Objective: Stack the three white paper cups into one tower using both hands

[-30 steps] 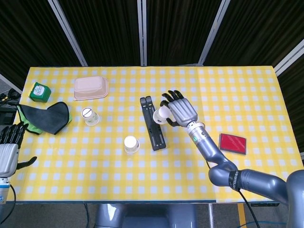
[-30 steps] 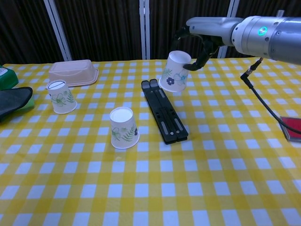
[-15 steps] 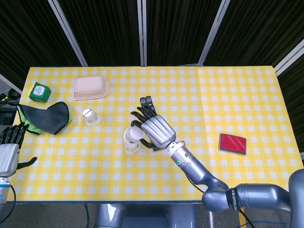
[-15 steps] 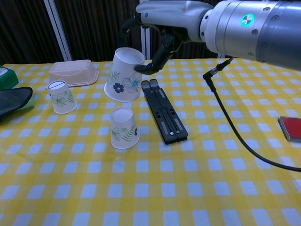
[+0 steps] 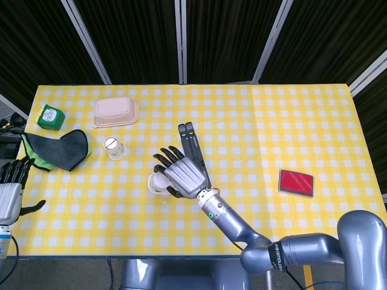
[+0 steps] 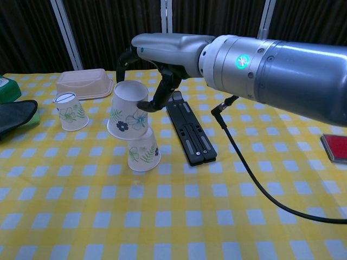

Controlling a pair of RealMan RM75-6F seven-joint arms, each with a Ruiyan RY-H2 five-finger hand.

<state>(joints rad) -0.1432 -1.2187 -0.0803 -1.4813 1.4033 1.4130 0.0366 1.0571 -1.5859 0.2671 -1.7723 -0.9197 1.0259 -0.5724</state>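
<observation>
While an inverted white paper cup with blue flowers (image 6: 127, 117) is gripped by the right hand (image 6: 154, 76), it is held tilted over a second inverted white paper cup with green leaves (image 6: 143, 152), its rim overlapping that cup's top near the middle of the yellow-checked bench (image 6: 173, 216). A third inverted white paper cup (image 6: 71, 111) is seen nearer the left edge. The left hand (image 5: 12, 192) is kept off the bench's left edge, fingers apart, holding nothing.

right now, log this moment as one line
right hand: holds flowered cup over leaf cup | left hand: idle at table edge | third cup: apart
</observation>
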